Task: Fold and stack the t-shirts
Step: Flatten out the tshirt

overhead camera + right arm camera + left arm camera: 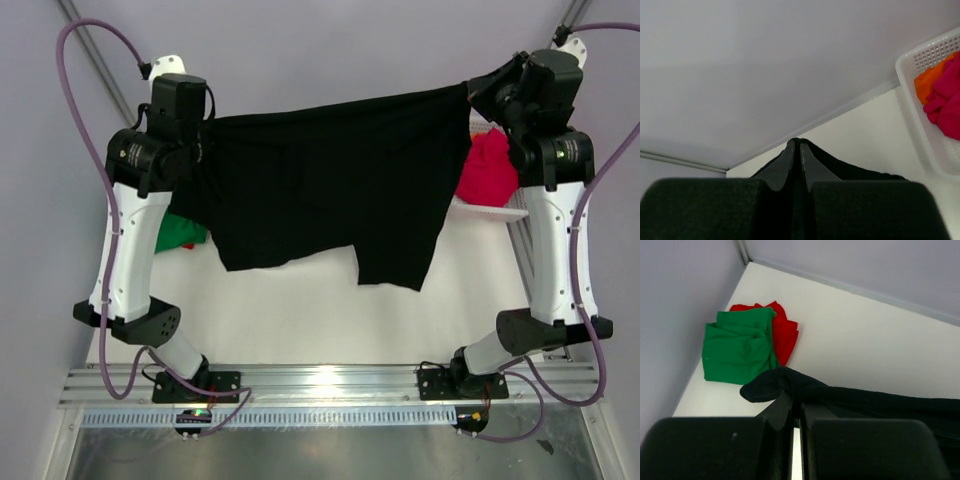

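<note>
Left hand [796, 402] and right hand [796, 145] are each clamped tight on an upper corner of the large black t-shirt [330, 180], which is stretched between them across the upper middle of the overhead frame, above the white bench [300, 320]. The garment hangs as a wide sheet with an uneven lower edge, one flap dropping lower at centre right; whether the hem touches the bench cannot be told. At the left edge of that view, partly behind the left arm, a roughly folded green t-shirt [737, 347] lies on a red t-shirt [785, 332]. At the right, a magenta-pink t-shirt [490, 165] and an orange t-shirt [930, 80] sit bunched in the white lattice basket [932, 50]. The step in hand appears to be spreading the black shirt ahead of folding. The next move likely calls for both arms to lower together with the cloth taut, so that it lands flat on the bench without bunching or covering the green-and-red pile.
</note>
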Tool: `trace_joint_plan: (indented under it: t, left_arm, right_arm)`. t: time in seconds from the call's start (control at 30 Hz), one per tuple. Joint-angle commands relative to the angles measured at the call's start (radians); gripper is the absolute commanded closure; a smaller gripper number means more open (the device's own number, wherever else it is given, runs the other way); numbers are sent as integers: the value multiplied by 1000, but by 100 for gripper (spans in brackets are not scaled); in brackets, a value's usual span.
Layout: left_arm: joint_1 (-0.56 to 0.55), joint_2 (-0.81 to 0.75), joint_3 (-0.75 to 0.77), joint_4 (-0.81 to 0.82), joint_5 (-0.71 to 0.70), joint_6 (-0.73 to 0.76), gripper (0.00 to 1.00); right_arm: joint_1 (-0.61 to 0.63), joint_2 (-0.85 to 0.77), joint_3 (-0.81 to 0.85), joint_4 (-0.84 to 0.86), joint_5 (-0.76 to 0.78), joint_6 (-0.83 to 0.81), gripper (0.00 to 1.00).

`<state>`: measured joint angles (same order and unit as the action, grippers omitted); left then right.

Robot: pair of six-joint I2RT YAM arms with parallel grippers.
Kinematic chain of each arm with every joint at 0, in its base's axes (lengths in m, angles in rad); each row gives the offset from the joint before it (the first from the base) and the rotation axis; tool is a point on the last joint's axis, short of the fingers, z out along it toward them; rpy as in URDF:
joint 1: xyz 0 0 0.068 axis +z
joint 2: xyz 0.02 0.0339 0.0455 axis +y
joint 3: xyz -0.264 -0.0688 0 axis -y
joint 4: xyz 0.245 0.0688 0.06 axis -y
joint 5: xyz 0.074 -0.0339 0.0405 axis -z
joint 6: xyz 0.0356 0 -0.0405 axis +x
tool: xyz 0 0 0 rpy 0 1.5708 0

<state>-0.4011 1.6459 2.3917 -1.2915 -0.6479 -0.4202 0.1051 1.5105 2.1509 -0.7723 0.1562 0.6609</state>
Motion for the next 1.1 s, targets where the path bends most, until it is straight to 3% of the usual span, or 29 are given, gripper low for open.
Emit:
trace_joint_plan:
  t: [0.0,0.17,0.37,0.5,0.63,0.77,1.07]
  left_arm:
    - [15,-18,21,41,-153,54,100]
    - [15,17,38,54,-194,61,100]
    - [15,-27,29,47,-150,28,100]
    - [13,-72,30,-12,-37,-29,100]
    - [13,-113,32,-83,239,-93,100]
    - [15,-165,5,-126,404,-162,100]
    - [15,-244,7,-149,446,-224,100]
  right_arm:
    - [-13,-7,61,45,20,14,97]
    - [-13,34,73,62,3,17,97]
    - [-13,-10,53,39,3,11,97]
    - [-13,-87,1,7,-13,26,97]
    - [-13,-177,-43,-62,-58,77,97]
    - [-13,-274,-66,-123,-93,137,97]
    - [-13,-383,1,-217,-211,347,97]
